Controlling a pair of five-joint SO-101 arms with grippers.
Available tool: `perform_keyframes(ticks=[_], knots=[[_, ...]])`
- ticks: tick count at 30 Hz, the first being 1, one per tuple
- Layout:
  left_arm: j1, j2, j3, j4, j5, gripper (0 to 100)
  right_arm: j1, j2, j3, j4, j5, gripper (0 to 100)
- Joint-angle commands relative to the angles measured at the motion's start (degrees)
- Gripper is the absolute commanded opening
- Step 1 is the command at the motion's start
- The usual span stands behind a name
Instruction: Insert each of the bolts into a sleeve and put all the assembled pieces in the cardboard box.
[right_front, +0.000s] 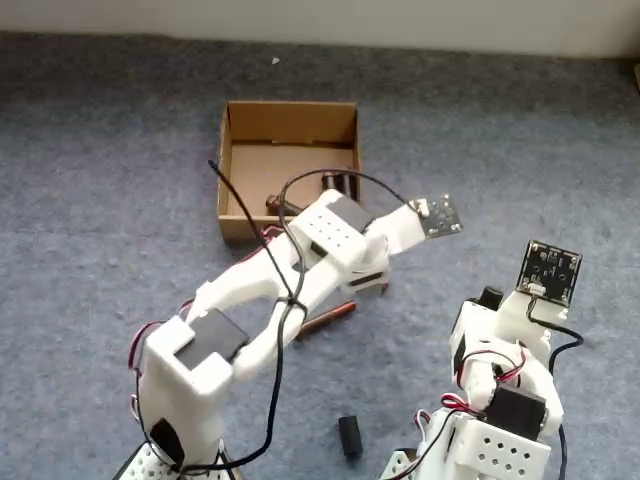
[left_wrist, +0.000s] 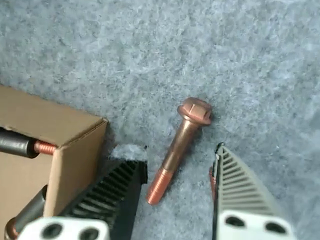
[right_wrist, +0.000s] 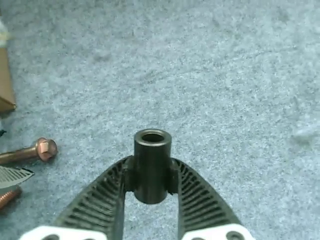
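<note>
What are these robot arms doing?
They are fitting bolts into sleeves and boxing them. The left gripper hangs open over a copper bolt that lies on the carpet beside the cardboard box. The right gripper is shut on a dark sleeve. Finished pieces already lie in the box.

Softly, evenly lit from above at moderate brightness, with no glare and no hard-edged shadows on the carpet (right_front: 90, 180). In the high view, dimmest along the back by the wall, at 12 o'clock from the cardboard box (right_front: 290, 105). Up close, catches a dull sheen along the bolt (left_wrist: 176, 152) and on the rim of the sleeve (right_wrist: 152, 165), with faint shade beside both.
</note>
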Motion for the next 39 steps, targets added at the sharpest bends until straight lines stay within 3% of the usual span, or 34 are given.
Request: perform_keyframes(ticks=[1,9,14,20,23,31,39], knots=[[0.7,3.8,-5.2,-0.5,-0.4,23,0.6,-0.9,-0.4,-0.1,-0.3,0.5],[1.2,10.3,-9.5,-0.5,-0.4,9,0.6,-0.9,-0.4,0.0,-0.2,0.5],[2.3,11.4,-9.5,0.2,-0.4,5,0.7,-0.9,-0.4,0.1,-0.1,0.5],[1.6,8.0,-16.8,12.0,-0.3,1,0.7,-1.0,-0.4,0.2,-0.4,0.5],[0.7,3.4,-19.2,17.1,0.4,1,0.7,-1.0,-0.8,0.2,-0.5,0.6],[-5.2,-15.3,-16.4,19.2,5.6,1,0.1,-1.0,-1.0,0.2,-0.5,0.6],[-8.4,-46.3,3.9,14.2,9.5,1,-11.9,-1.1,-1.2,0.1,-11.3,0.5]])
